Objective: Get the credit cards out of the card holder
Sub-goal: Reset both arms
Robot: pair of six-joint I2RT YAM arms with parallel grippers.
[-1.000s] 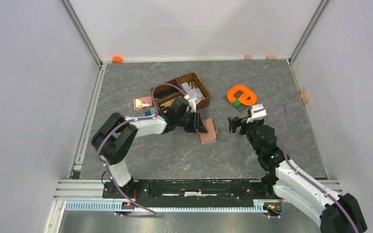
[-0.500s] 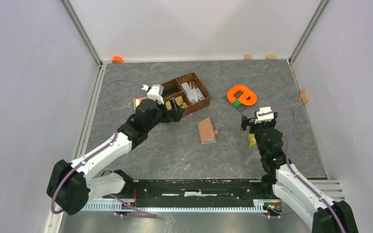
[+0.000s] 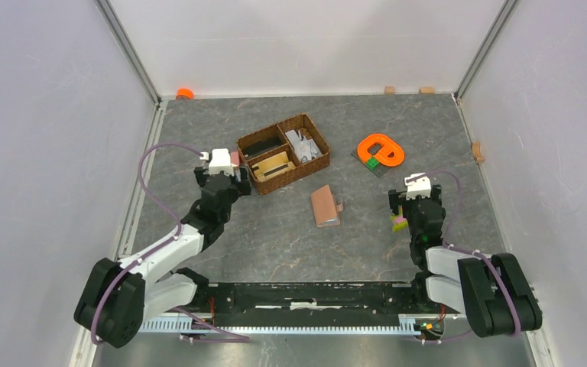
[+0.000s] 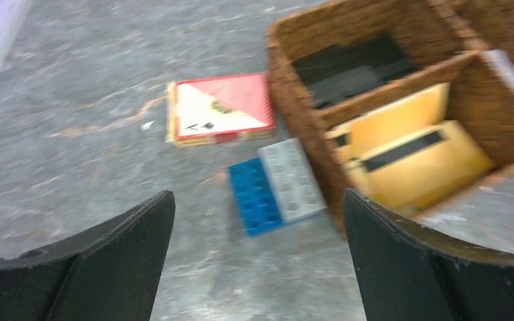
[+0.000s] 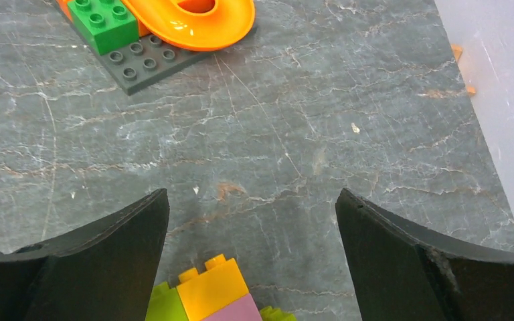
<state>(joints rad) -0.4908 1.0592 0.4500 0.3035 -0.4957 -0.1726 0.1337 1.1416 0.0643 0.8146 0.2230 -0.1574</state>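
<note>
Against the brown wicker basket (image 4: 296, 100) lie blue and pale-grey plastic toy bricks (image 4: 278, 187), the tan leather card holder (image 3: 325, 206) nearby; our left gripper (image 4: 255, 195) and right gripper (image 5: 251, 194) gape empty. A low sweep could scatter them.

The card holder (image 3: 325, 206), tan-pink, lies flat near the middle of the table (image 3: 275, 233) (small snap tab jutting right). Two toy bricks (image 4: 276, 191), one blue, one pale grey, lie side by side just beside the wicker basket (image 4: 293, 90).

Lab test cell: white panels (image 3: 46, 115), aluminium rails (image 3: 128, 50)
</note>
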